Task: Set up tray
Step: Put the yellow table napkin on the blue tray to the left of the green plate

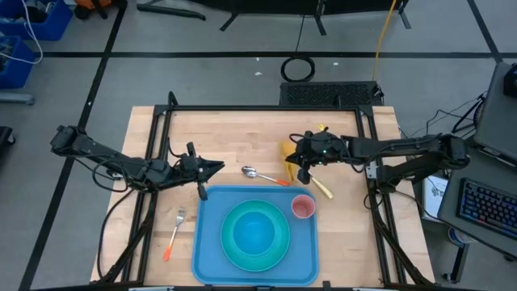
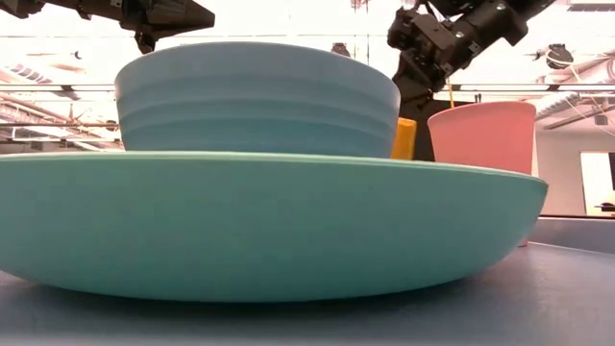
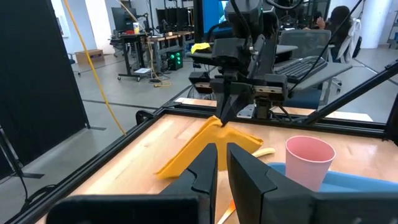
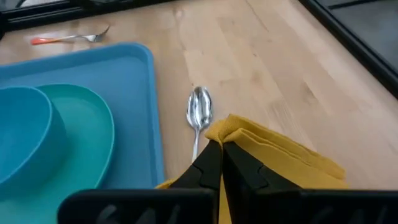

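Tray: plate w/ bowl, pink cup. Right pincer clenched on napkin; left pincer nearly closed, empty.

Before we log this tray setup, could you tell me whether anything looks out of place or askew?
Yes: the yellow napkin is crumpled and lifted off the table, pinched in the right tool. The fork lies on the wood left of the tray, the spoon just beyond it. Nothing looks spilled or broken.
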